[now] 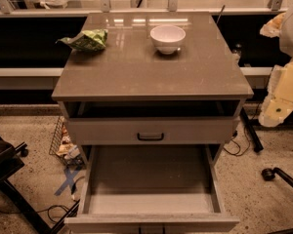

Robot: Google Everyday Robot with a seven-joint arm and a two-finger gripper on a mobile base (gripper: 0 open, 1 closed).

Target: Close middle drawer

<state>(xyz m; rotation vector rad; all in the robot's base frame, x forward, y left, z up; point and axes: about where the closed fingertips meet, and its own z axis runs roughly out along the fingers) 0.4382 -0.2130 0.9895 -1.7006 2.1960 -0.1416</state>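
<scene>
The middle drawer (151, 222) is the lower of two fronts on the grey cabinet. It is pulled far out toward me. Its bare grey floor (150, 179) is in full view with nothing on it, and its small dark handle (151, 230) sits at the bottom edge of the view. The upper drawer front (112, 130) with a black handle (150, 137) sits above it. My arm and gripper (276, 112) hang at the right edge, to the right of the cabinet, higher than the cabinet top. They are well away from the open drawer and touch nothing.
A white bowl (167, 38) and a crumpled green bag (85, 39) lie on the cabinet top (151, 74). A wire basket (62, 141) stands on the floor to the left. A dark chair base (10, 179) is at lower left, a black caster (269, 174) at lower right.
</scene>
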